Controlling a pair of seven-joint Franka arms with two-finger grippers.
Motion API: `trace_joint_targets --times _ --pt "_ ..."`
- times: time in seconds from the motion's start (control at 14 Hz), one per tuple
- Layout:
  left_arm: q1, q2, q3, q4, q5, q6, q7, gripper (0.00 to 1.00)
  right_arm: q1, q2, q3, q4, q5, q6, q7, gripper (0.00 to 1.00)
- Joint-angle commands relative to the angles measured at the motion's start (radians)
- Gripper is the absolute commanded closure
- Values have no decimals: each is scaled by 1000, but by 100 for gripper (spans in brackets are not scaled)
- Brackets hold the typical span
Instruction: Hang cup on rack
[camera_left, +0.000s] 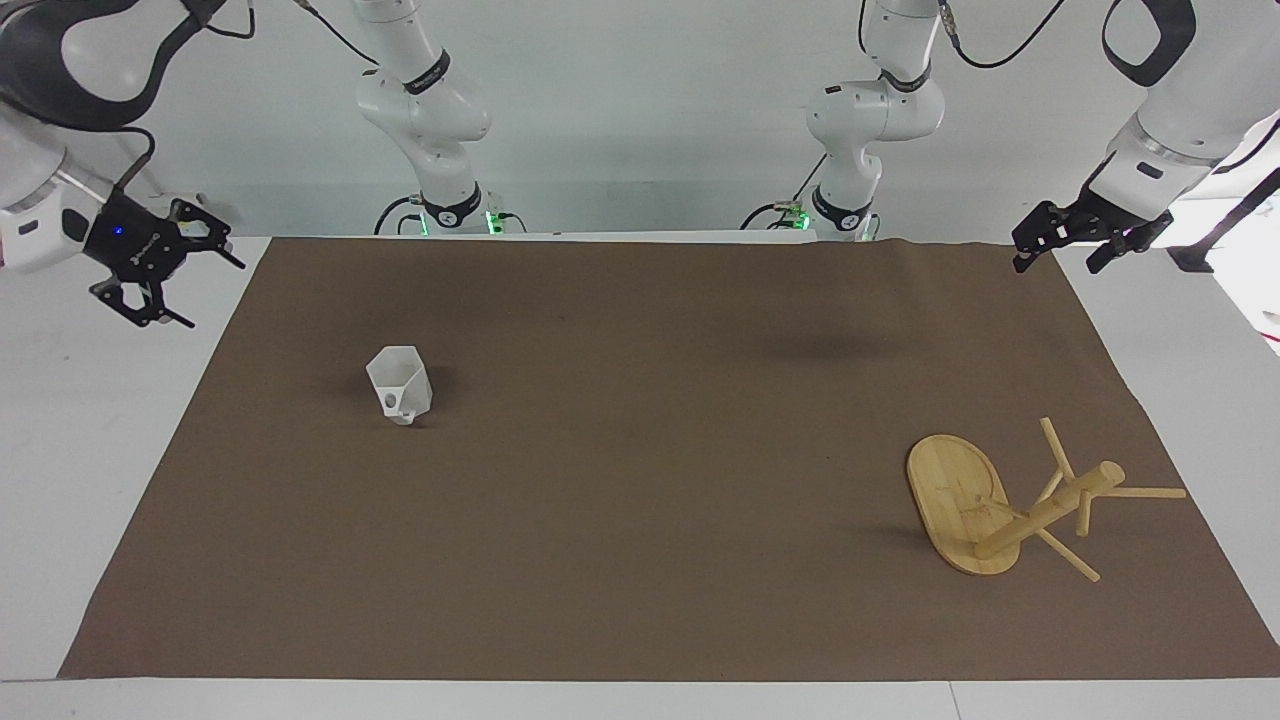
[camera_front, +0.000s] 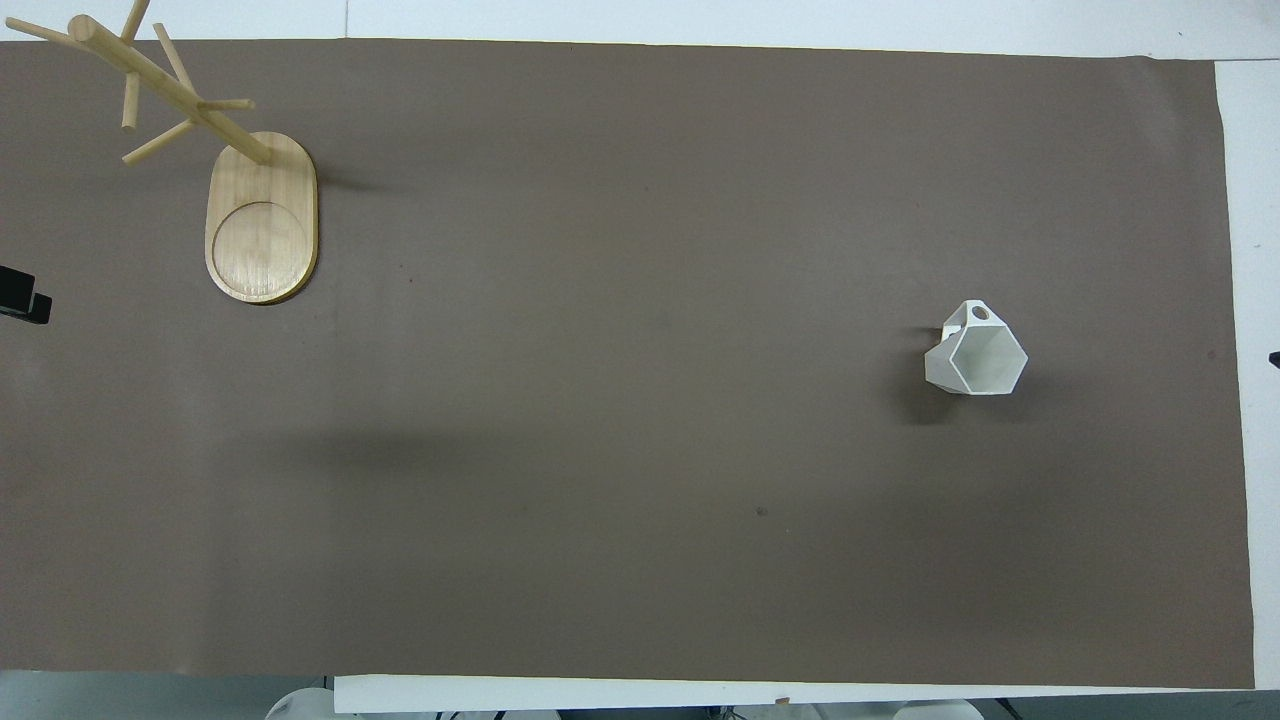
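Cup (camera_left: 399, 384) stands upright toward the right arm's end of the table, rack (camera_left: 1010, 505) near the left arm's corner. It looks light, rigid and smooth; hold the rim wall. Right gripper (camera_left: 160, 268) hangs spread and empty above that edge; left gripper (camera_left: 1068, 240) waits, fingers apart, empty.

— What sort of place is this?
— A robotics lab. Two white arms (camera_left: 425, 110) are bolted at a white table (camera_left: 110, 420), cables trailing along a bare pale wall.
— Anything else?
— A plain brown mat (camera_left: 640, 420) as work surface.
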Motion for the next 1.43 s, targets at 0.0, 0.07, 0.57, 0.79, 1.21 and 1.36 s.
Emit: trace_joint_targets --times 0.0,0.07,0.57,0.79,1.21,1.36 --pt "-5 -10 3 -6 20 -10 -10 0 -122 99 10 -13 186 -15 -247 0" --pt "-5 -10 3 -6 20 -10 -10 0 -175 151 11 -31 257 -71 -332 0" --pt "-5 -10 3 -8 20 -12 -10 0 -253 473 50 -50 607 -267 -835 0" --pt "-5 -10 3 -6 18 -10 -10 0 -217 449 50 -183 642 -250 -929 0" --pt "-5 -10 3 -6 20 -10 -12 0 -152 435 50 -254 676 -178 -961 0" --pt "-5 -10 3 -6 18 -10 -10 0 -134 430 50 -286 688 -138 -989 0"
